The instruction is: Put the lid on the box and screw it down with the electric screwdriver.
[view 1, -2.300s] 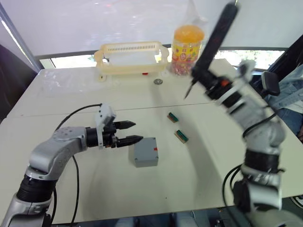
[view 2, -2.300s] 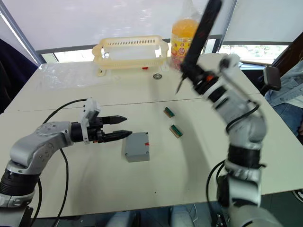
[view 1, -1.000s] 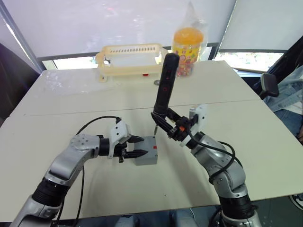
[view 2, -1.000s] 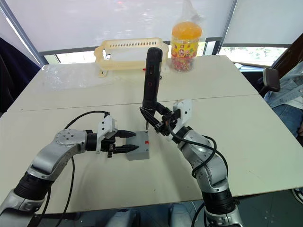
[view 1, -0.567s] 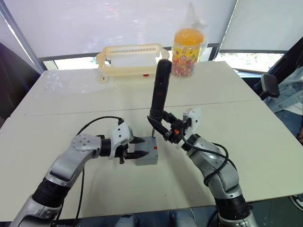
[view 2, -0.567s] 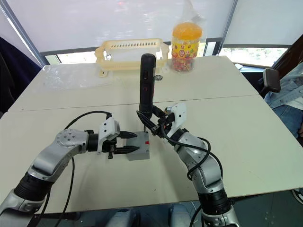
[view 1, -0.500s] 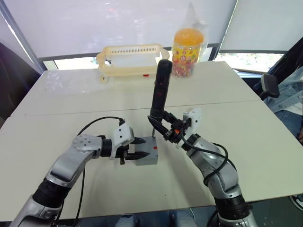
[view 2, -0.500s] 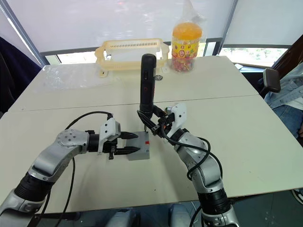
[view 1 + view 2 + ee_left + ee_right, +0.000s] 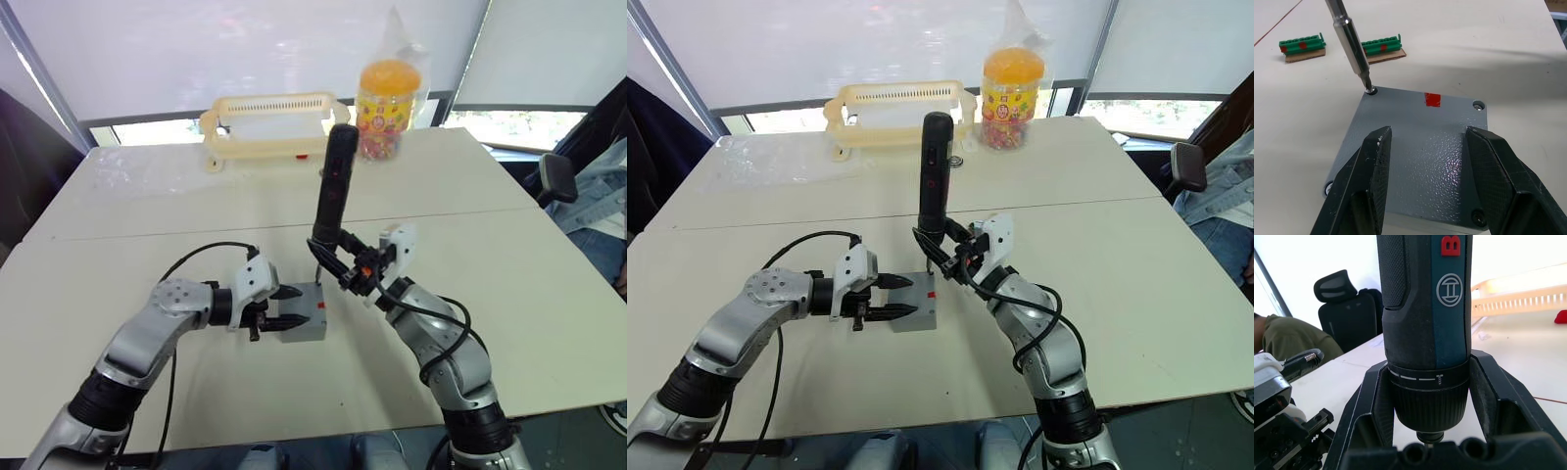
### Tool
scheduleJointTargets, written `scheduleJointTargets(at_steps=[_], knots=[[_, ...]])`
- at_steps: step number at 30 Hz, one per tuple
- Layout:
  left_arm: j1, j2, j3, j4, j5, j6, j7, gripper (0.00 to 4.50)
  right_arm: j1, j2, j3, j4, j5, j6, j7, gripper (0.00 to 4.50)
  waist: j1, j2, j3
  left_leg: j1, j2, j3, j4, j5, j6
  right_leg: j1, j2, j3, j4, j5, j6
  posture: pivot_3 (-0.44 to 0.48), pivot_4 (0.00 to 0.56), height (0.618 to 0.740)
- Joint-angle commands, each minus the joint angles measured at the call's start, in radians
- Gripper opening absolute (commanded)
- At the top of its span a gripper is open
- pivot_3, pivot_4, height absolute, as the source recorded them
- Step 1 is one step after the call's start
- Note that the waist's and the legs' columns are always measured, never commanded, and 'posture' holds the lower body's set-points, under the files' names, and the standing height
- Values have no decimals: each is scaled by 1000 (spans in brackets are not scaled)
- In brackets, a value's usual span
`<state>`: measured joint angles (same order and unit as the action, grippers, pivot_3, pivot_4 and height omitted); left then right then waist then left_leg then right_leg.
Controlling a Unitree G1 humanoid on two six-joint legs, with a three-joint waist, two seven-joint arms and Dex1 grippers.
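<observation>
Bit of the long black pen-shaped electric screwdriver (image 9: 331,186), swung down in the clamped right tool (image 9: 345,266), now meets the flat grey plastic lid (image 9: 1415,152)'s corner screw; left tool (image 9: 1426,182) part-open over the lid; we judge driving can start.

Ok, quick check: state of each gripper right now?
Left gripper: part-open, fingers over the lid.
Right gripper: shut on the electric screwdriver.

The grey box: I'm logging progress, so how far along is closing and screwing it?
Done: the flat grey plastic lid already sits on the small grey square box. In hand: the right gripper holds the long black electric screwdriver, its metal bit on one corner screw, while the part-open left gripper has both fingers over the lid. Left: three other corner screws; their tightness is unclear.
</observation>
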<state>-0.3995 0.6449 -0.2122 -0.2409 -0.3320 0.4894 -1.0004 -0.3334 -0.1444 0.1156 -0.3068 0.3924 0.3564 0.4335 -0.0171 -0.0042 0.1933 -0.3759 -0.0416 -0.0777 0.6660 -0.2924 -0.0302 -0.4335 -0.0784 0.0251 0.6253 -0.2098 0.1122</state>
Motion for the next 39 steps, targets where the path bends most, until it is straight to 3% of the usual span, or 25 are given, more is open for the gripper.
scheduleJointTargets(at_steps=[1, 28, 39], knots=[[11, 9, 3, 24, 12, 17, 3, 2428, -35, 12, -16, -64, 21, -22, 1, 1743, 0, 0, 0, 2, 0, 0, 0, 0, 0, 2, 0, 0, 0, 0, 0, 0, 150, 740], [22, 9, -1, 18, 19, 10, 16, 2428, 6, 11, 30, 10, -50, -90, 38, 1743, -1, 0, 0, 3, 1, 0, 0, 0, 0, 3, 1, 0, 0, 0, 0, 0, 150, 740], [27, 13, -2, 18, 19, 7, 16, 2428, -37, 29, -14, -38, 13, -40, 9, 1743, -1, 0, 0, 3, 1, 0, 0, 0, 0, 3, 1, 0, 0, 0, -1, 0, 150, 740]])
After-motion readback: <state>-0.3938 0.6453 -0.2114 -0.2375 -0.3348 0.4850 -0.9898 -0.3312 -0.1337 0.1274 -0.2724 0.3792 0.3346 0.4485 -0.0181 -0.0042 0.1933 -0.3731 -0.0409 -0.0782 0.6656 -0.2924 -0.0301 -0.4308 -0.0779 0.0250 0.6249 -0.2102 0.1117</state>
